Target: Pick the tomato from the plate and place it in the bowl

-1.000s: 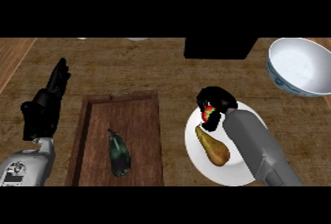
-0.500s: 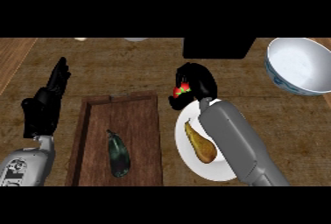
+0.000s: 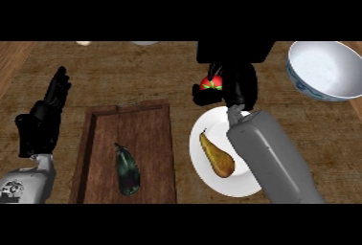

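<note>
With the tomato (image 3: 211,83) curled inside the black fingers of the right hand (image 3: 230,88), the pick looks done and the carry to the bowl (image 3: 326,70) is the step in hand. The tomato hangs clear of the white plate (image 3: 212,179), just beyond its far rim, and only a patch of red and green shows between fingers and thumb. The bowl sits well off to the right, near the far right corner of the tabletop (image 3: 127,72), partly cut by the view's edge. To do this well, the hand should travel right with the tomato kept high enough to pass over the bowl's near rim, then come down over the white middle before the fingers uncurl. Releasing over the rim risks the tomato rolling off onto the wood. A pear (image 3: 216,157) lies on the plate beside the grey forearm, so the arm should lift rather than sweep low. At the view's left, the left hand (image 3: 44,119) rests open, fingers straight.
</note>
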You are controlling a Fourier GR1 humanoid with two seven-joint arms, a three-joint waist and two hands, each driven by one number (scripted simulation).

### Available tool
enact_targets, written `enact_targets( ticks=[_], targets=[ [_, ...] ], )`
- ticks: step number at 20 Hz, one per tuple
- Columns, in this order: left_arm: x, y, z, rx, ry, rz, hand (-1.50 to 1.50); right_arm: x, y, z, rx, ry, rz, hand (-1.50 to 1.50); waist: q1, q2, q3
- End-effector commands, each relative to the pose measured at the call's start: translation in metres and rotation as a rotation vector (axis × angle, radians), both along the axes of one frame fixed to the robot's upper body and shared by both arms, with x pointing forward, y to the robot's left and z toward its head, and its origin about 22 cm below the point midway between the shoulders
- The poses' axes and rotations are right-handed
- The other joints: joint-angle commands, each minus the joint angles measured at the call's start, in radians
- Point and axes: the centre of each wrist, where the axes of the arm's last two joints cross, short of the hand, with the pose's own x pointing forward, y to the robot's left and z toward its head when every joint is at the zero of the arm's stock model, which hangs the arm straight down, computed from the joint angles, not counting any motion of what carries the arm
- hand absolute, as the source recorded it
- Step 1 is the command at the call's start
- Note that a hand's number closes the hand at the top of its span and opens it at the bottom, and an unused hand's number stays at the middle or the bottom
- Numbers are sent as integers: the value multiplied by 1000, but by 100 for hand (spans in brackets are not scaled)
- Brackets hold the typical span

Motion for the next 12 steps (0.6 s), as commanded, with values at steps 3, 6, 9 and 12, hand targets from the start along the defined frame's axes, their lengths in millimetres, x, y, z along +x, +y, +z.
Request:
enact_targets(
  ticks=[3,6,9,12],
  targets=[
    [12,-9,-1,-4,0,-7,0,2,-64,18,65,-79,-139,150,7,10,1],
    [2,-9,3,-3,-24,-24,0,8,-111,3,81,-125,-203,150,14,10,1],
    [-3,-8,-1,-5,-13,-15,0,18,-160,2,86,-173,-252,150,21,13,2],
    [4,-8,2,-13,-23,-18,0,31,-183,18,96,-208,-310,150,21,13,1]
  ],
)
